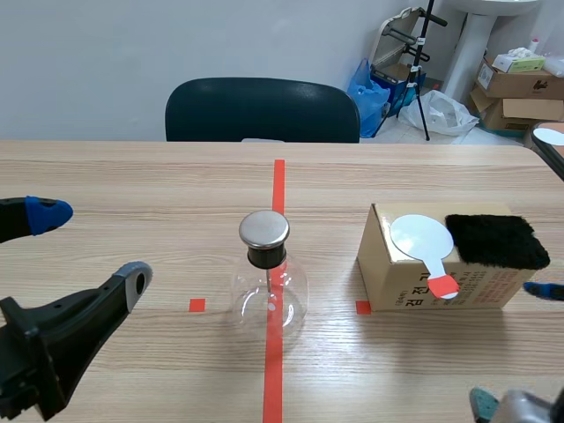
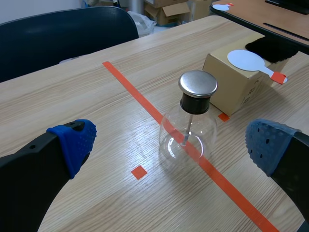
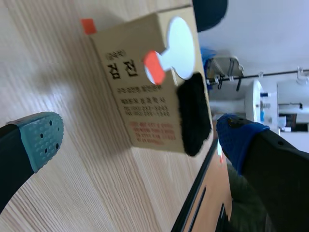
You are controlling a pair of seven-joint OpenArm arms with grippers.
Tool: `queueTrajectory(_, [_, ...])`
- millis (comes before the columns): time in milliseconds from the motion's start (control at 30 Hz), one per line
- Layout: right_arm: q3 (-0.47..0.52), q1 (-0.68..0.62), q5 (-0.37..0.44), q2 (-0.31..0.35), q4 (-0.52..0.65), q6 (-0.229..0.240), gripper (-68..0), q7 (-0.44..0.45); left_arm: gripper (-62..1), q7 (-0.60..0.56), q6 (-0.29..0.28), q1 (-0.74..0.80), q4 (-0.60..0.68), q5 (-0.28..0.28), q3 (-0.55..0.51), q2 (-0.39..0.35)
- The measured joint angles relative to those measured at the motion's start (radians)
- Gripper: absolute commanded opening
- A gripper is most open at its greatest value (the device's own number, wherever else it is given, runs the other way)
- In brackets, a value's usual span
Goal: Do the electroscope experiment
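Left wrist view: the left gripper is spread wide, holding nothing. The clear glass flask with a black stopper and round metal cap stands upright ahead of the gap between its fingers, not touching either one. In the scene it's mid-table on the tape line, to the right of that gripper. The right gripper is wide open and empty too, at the near right. Just beyond it sits a brown cardboard box, right of the flask and apart from it. A white round paddle with a red handle and a black furry pad lie side by side on top.
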Motion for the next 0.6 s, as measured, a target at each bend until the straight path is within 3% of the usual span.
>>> queueTrajectory(100, [-0.02,0.053,-0.035,0.0,-0.062,-0.007,0.4,0.0,1.4,0.0,0.0,0.0,0.0,0.0,0.0,0.0])
queueTrajectory(333, [-0.075,0.154,-0.132,0.0,-0.202,-0.198,0.4,-0.008,1.4,0.0,0.0,0.0,0.0,0.0,0.0,0.0])
queueTrajectory(600, [-0.137,0.283,-0.192,-0.001,-0.316,-0.304,0.4,-0.108,1.4,0.0,0.0,0.0,0.0,0.0,0.0,0.0])
